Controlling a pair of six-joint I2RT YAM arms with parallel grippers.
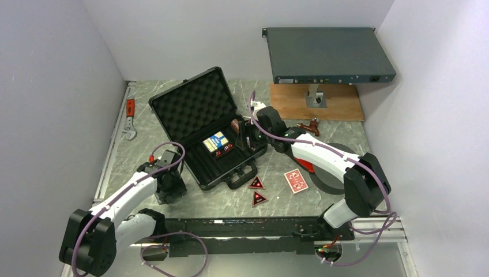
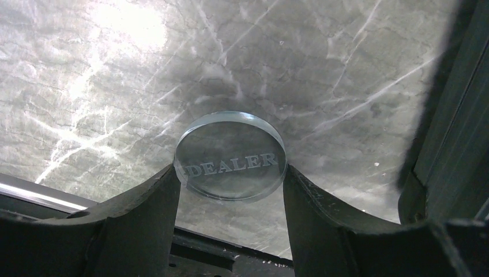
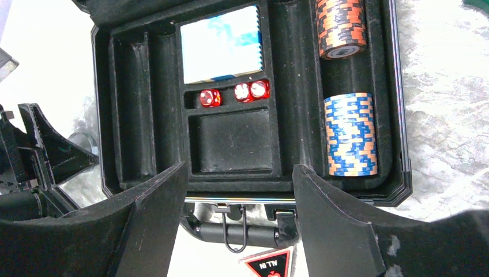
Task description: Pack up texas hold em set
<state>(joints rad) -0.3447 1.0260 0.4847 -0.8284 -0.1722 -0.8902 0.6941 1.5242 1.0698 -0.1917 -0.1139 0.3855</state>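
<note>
On the far right I see a grey flat box (image 1: 330,55) raised on a metal foot (image 1: 315,96) above a wooden board (image 1: 340,104). A wrench (image 1: 130,118) with a red grip lies at the left edge of the marble table (image 1: 196,202). A black round disc (image 1: 330,179) lies on the right, partly hidden.

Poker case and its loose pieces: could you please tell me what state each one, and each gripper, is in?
Black hard briefcase: open, lid tilted back.
Blue card deck: seated in the case.
Red card deck: on the marble table, unpacked.
Red-black triangular tokens: on the table, unpacked.
Striped chip rolls: lying in a case channel.
Red dice: in their slot.
Clear round DEALER disc: gripped.
Left gripper: jaws shut on the disc.
Right gripper: jaws open, empty.
</note>
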